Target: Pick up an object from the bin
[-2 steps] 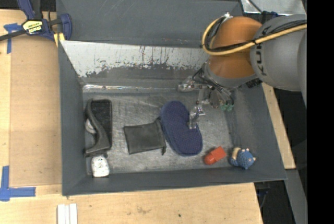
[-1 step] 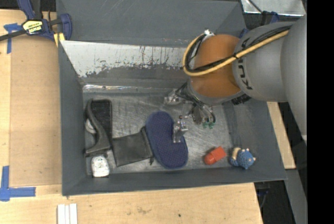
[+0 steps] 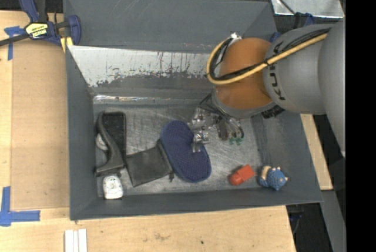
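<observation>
Over right edge of blue pad, tool, bare floor beyond

I count six loose things in my bin. Blue pad, oval, knitted look: one. Black pieces: two, namely black wedge at left and black flat square beside it. White thing, small, front-left corner: one. Red thing, small: one. Blue-yellow toy, just beside red thing: one. What black wedge is, I cannot tell.
</observation>
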`<state>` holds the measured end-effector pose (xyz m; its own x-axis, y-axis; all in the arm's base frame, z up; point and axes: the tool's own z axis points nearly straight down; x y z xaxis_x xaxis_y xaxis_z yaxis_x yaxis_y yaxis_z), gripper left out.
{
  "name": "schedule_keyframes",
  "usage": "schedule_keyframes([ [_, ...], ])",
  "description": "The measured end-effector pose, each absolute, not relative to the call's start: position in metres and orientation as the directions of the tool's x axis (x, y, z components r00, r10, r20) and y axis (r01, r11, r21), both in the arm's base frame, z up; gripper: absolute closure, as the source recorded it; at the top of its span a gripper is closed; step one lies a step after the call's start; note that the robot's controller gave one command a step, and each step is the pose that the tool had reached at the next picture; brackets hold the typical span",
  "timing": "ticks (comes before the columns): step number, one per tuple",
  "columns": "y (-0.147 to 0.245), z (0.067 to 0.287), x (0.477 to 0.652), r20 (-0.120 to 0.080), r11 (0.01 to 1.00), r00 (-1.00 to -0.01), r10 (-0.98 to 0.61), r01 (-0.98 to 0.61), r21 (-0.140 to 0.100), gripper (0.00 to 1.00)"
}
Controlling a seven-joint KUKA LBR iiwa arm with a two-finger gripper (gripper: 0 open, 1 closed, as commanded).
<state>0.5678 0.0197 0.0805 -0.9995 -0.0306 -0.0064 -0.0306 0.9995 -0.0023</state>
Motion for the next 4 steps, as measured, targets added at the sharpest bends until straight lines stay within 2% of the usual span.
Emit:
schedule_keyframes([
  [1, -0.056, 0.248, 0.598, -0.013, 0.984, -0.984, -0.177, -0.177, -0.006, 1.00],
  [2, -0.054, 0.243, 0.596, -0.005, 0.984, -0.984, -0.180, -0.180, -0.001, 0.00],
  [3, -0.015, 0.185, 0.607, 0.001, 1.000, -1.000, 0.025, 0.025, 0.002, 0.00],
  [4, -0.010, 0.092, 0.609, 0.000, 0.995, -0.995, 0.105, 0.105, 0.001, 0.00],
])
